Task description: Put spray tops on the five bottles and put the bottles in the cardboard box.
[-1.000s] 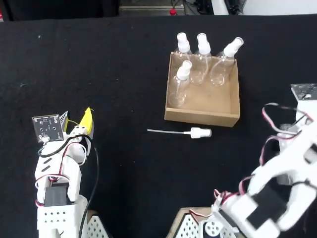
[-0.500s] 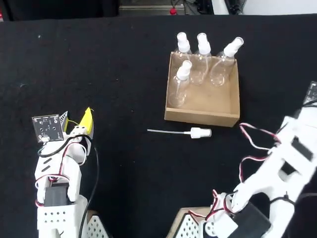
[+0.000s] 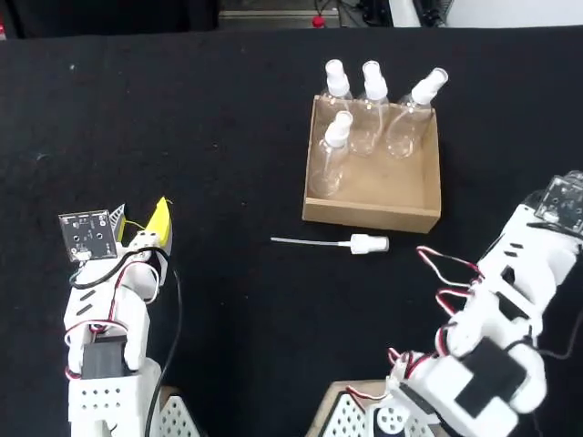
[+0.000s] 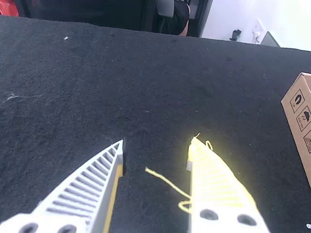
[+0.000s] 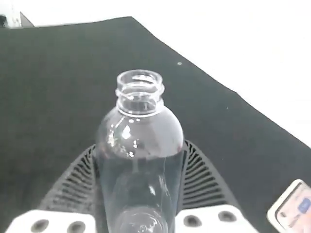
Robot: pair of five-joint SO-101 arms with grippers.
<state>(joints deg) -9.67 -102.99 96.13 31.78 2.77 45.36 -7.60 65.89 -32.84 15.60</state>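
Observation:
A clear bottle [image 5: 138, 141] with a bare threaded neck stands between the ribbed fingers of my right gripper [image 5: 140, 145], which is shut on it. The right arm [image 3: 519, 264] is at the table's right edge. A loose white spray top [image 3: 369, 243] lies on the black cloth just in front of the cardboard box [image 3: 424, 196], its thin tube pointing left. Several capped bottles [image 3: 332, 150] stand in the box's far half. My left gripper [image 4: 158, 145] is open with nothing in it, low over the cloth at the near left [image 3: 137, 223], far from the box [image 4: 299, 111].
The black cloth [image 3: 209, 137] covers the table. Its edge [image 5: 228, 87] runs close behind the held bottle, with a white surface beyond. A small flat object [image 5: 291, 213] lies near the right gripper. Both arm bases stand at the near edge.
The right arm has swung from low at the near right up and out along the right edge. The left arm, spray top and box have not moved.

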